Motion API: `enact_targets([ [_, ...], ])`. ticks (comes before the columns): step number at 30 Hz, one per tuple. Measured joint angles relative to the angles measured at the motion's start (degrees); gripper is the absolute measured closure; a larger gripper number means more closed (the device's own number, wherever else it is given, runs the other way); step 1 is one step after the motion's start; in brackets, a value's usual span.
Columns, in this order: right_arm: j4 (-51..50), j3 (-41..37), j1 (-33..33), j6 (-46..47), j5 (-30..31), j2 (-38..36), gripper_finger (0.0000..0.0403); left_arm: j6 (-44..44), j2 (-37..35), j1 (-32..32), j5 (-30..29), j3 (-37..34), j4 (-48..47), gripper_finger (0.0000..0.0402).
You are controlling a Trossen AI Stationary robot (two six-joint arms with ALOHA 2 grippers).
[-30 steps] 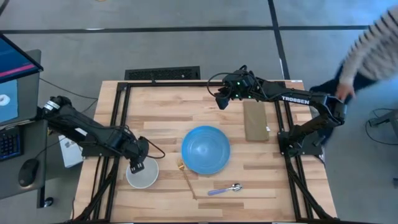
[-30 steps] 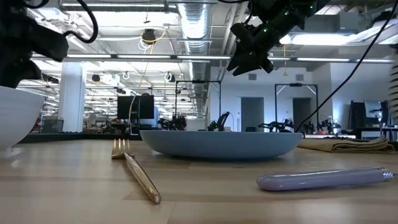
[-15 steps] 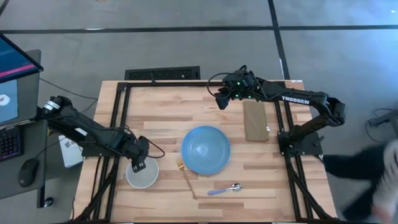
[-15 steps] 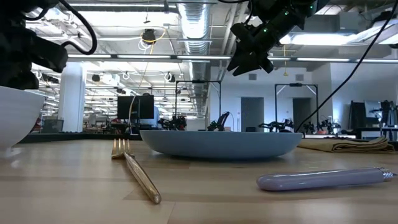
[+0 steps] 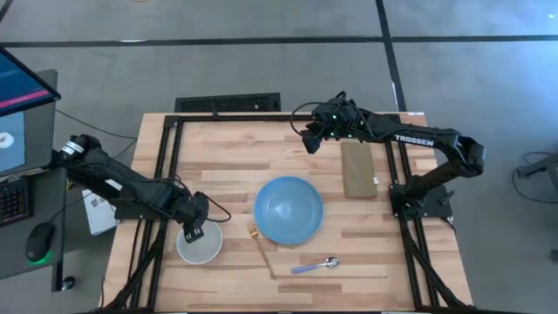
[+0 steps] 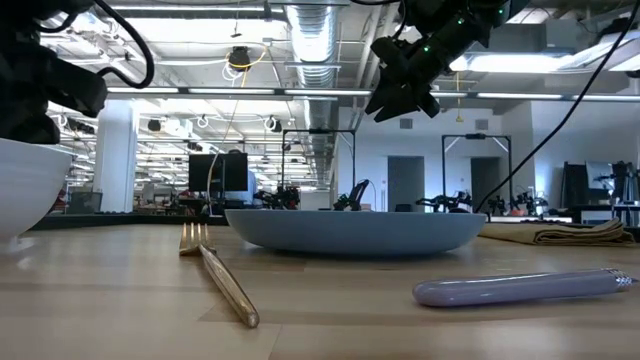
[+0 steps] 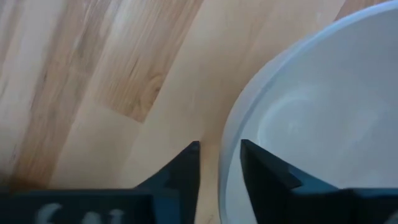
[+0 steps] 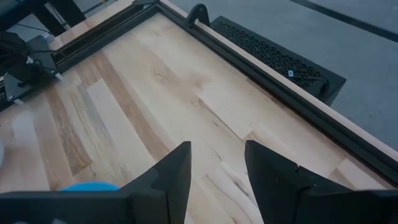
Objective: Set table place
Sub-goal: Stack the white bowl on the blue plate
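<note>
The table (image 5: 227,157) carries a blue plate (image 5: 289,210) at centre, an olive napkin (image 5: 357,170) to its right, a white bowl (image 5: 200,245) front-left, a gold fork (image 5: 262,251) and a lilac-handled spoon (image 5: 314,265) in front of the plate; judged step: placing the bowl. The left gripper (image 5: 193,231) sits at the bowl's rim, its fingers (image 7: 186,174) closing on the wall; the right gripper (image 5: 309,141) hovers over the bare far side, fingers parted, empty. Next move likely needs the bowl carried to its spot beside or on the plate, then released.
</note>
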Motion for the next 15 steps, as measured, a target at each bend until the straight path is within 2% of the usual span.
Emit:
enact_targets([
  [8,0.0,0.0,0.0,-0.02,0.0,0.0,0.0229,-0.32,0.0,0.0,0.21,0.02,-0.02,0.0393],
  [15,0.0,0.0,0.0,-0.02,0.0,0.0,0.0232,-3.03,0.0,0.0,1.58,0.04,0.56,0.0399],
])
